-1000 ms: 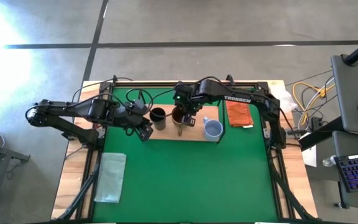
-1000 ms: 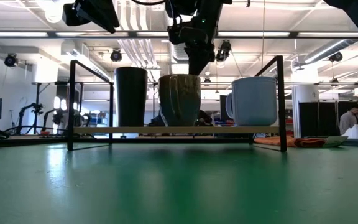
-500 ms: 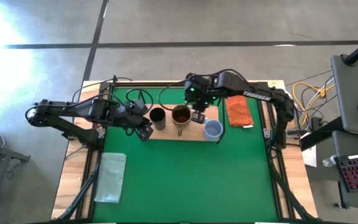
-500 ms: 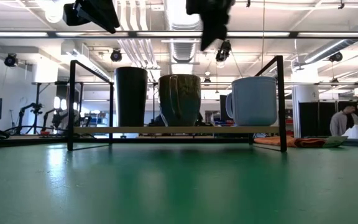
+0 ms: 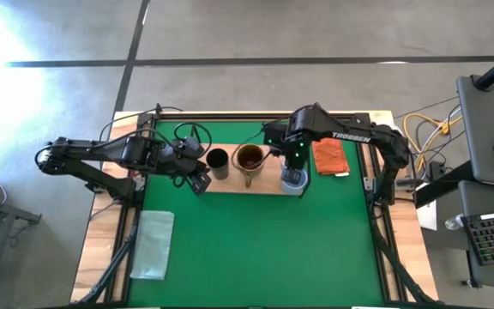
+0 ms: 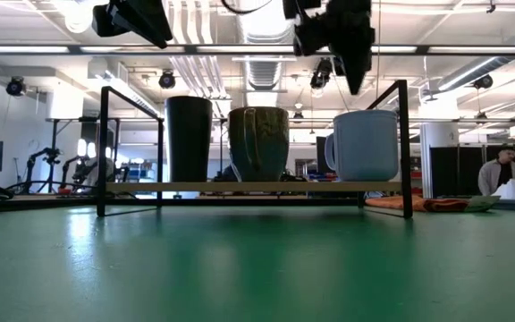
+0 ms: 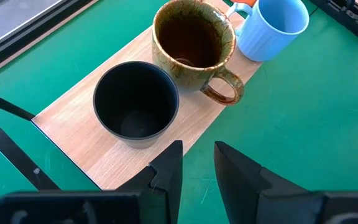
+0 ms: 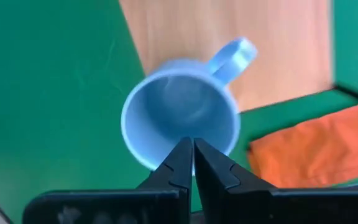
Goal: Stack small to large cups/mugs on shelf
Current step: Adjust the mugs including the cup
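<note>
From above, the black cup (image 5: pixel 217 162), brown mug (image 5: pixel 249 160) and blue mug (image 5: pixel 293 179) are seen in a row on the shelf (image 5: pixel 268 184). The right gripper (image 5: pixel 292 158) is poised over the blue mug; the left gripper (image 5: pixel 199 181) waits left of the shelf.

At table height, the three vessels are seen upright, the right gripper (image 6: pixel 354 72) raised above.

In the left wrist view, the left gripper's fingers (image 7: pixel 169 169) are slightly parted, empty.

In the right wrist view, the right gripper's fingers (image 8: pixel 179 163) are pressed together, holding nothing.

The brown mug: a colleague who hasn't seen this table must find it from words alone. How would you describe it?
Find the light-wood shelf at the far side of the green table; three vessels stand on it in a row. The brown mug is the middle one, between the black cup and the pale blue mug. Only it is glossy brown-gold.
</note>
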Tool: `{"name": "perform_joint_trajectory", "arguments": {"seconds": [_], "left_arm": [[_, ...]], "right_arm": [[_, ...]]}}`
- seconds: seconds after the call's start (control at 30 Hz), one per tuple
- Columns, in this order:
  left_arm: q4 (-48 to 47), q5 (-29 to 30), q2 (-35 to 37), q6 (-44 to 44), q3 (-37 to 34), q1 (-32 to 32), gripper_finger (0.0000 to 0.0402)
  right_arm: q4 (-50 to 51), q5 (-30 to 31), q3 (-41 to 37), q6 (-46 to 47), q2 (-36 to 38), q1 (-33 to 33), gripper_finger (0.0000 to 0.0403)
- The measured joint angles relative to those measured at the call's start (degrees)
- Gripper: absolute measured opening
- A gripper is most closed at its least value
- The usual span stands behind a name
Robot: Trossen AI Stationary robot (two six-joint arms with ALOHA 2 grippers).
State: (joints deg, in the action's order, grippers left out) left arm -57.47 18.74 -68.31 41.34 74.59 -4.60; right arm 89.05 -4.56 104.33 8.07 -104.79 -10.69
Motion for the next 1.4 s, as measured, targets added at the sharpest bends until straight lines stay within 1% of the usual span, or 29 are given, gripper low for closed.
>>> {"name": "perform_joint_trajectory", "arguments": {"seconds": [0.13, 0.27, 0.5, 0.8, 0.9, 1.1, 1.27, 1.4], "left_arm": [[0.00, 0.02, 0.00, -0.14, 0.00, 0.00, 0.0077], [-0.02, 0.02, 0.00, -0.30, 0.00, 0.00, 0.0077], [-0.04, 0.02, 0.00, -0.28, 0.00, 0.00, 0.0077], [-0.04, 0.01, -0.01, -0.07, 0.00, 0.00, 0.0077], [-0.04, 0.00, 0.00, -0.07, 0.00, 0.00, 0.0077], [-0.04, 0.00, 0.00, -0.40, 0.00, 0.00, 0.0077], [-0.05, -0.03, -0.02, -1.45, 0.00, 0.00, 0.0077], [-0.07, -0.44, -0.02, -2.91, 0.00, -0.02, 0.0077]], "right_arm": [[-2.76, -2.13, -4.91, 2.20, 0.76, 0.57, 0.0009], [-8.54, -2.99, -7.75, 3.79, 1.22, 1.29, 0.0009], [-13.67, -3.32, -9.29, 4.42, 1.12, 1.89, 0.0009], [-14.16, -5.51, -9.77, 4.43, 1.25, 3.70, 0.0012], [-14.18, -6.88, -9.73, 5.36, 1.31, 4.86, 0.0027], [-14.37, -6.95, -9.73, 7.95, 1.31, 6.42, 0.0075], [-14.75, -2.79, -9.73, 9.65, 1.31, 7.07, 0.0108], [-14.86, -2.22, -9.73, 11.30, 1.31, 7.09, 0.0126]]}}
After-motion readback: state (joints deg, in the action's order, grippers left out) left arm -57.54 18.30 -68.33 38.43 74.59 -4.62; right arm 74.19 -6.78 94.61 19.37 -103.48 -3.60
